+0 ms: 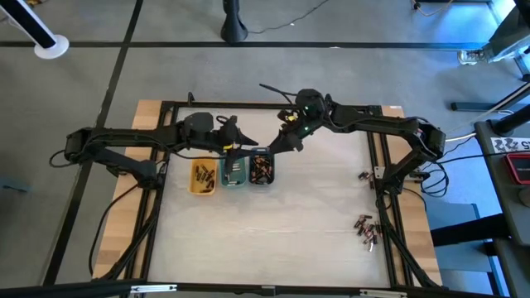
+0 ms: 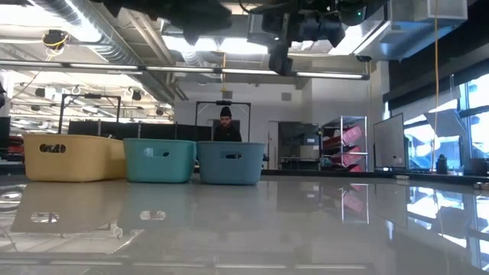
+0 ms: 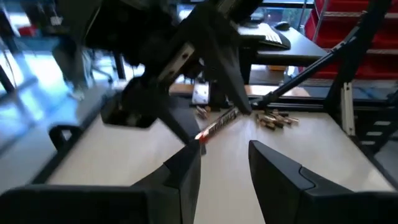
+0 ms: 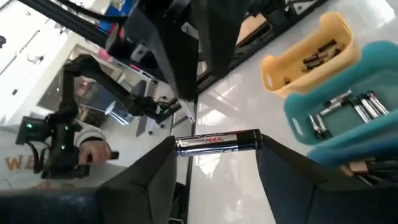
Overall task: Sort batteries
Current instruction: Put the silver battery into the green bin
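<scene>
Black with a red-and-white label band and bright metal ends, the held battery (image 4: 217, 142) is a slim cylinder lying crosswise between the two dark fingers of the right tool (image 4: 214, 163), which is closed on it. The label's letters end in "MAX"; the rest cannot be read. In the high view the right tool (image 1: 277, 146) hangs above the back edge of the grey-blue tray (image 1: 262, 169), well off the worktop (image 1: 290, 223). The left wrist view shows the same battery (image 3: 217, 124) held aslant in the right tool (image 3: 217, 118).

Three oblong trays stand side by side, touching: a yellow tray (image 1: 203, 176), a teal tray (image 1: 234, 170) and the grey-blue one. The yellow tray (image 4: 311, 53) holds short dark batteries (image 4: 318, 52). The teal tray (image 4: 339, 118) holds longer silvery and dark ones (image 4: 354, 107). The grey-blue tray holds a heap of copper-toned and dark batteries (image 1: 262, 169).

Unsorted batteries lie in two small clusters near the worktop's right edge, one cluster (image 1: 363, 175) farther back and one (image 1: 366, 228) nearer the front.

The left tool (image 1: 236, 137) hovers behind the teal tray; its fingers (image 3: 180, 177) stand apart with nothing between them.

In the low view the three trays (image 2: 160, 159) stand in a row, and a person (image 2: 226, 126) shows in the room beyond.
</scene>
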Available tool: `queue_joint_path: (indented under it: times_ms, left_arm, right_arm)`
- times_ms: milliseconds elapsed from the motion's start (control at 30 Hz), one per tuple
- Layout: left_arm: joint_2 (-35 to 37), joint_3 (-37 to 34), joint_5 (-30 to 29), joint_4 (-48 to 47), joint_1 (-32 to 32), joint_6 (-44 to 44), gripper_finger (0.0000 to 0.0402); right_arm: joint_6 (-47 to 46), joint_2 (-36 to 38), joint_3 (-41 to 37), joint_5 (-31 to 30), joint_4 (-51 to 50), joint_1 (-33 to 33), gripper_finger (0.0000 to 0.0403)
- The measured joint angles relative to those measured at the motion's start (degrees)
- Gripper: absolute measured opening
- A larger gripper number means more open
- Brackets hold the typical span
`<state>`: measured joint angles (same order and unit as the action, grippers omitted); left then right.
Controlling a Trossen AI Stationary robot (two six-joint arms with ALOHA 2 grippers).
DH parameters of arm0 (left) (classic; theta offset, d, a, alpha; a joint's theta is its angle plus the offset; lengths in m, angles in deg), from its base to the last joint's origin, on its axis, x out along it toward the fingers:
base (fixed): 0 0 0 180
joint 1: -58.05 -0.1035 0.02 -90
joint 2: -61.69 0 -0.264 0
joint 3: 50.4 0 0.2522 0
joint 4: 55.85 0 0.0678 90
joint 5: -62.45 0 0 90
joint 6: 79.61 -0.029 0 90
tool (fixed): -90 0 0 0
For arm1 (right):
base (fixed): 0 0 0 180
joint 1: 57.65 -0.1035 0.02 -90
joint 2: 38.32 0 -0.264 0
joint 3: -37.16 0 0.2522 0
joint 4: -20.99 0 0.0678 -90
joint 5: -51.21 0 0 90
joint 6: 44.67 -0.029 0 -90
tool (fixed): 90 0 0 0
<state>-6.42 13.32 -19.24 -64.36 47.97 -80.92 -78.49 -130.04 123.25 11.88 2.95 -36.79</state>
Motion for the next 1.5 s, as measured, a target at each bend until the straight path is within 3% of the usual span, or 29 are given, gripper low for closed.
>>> queue_joint_path:
  times_ms: [333,800,1200,1500]
  left_arm:
    - [-0.7,0.0,-3.8,4.3,3.3,-11.0,0.0125]
    - [-1.2,0.0,-4.1,4.5,4.1,-10.7,0.0129]
    - [-2.9,0.0,-4.1,9.2,4.1,-15.6,0.0261]
    - [-4.7,0.0,-4.1,10.9,4.1,-19.3,0.0261]
  right_arm:
    - [-0.9,0.0,0.0,-0.2,1.9,-2.6,0.0199]
    - [-1.8,0.0,0.0,-0.6,4.9,-2.5,0.0199]
    - [-1.9,0.0,0.0,-0.3,4.9,-2.5,0.0199]
    - [-3.4,0.0,0.0,0.0,7.1,-2.5,0.0199]
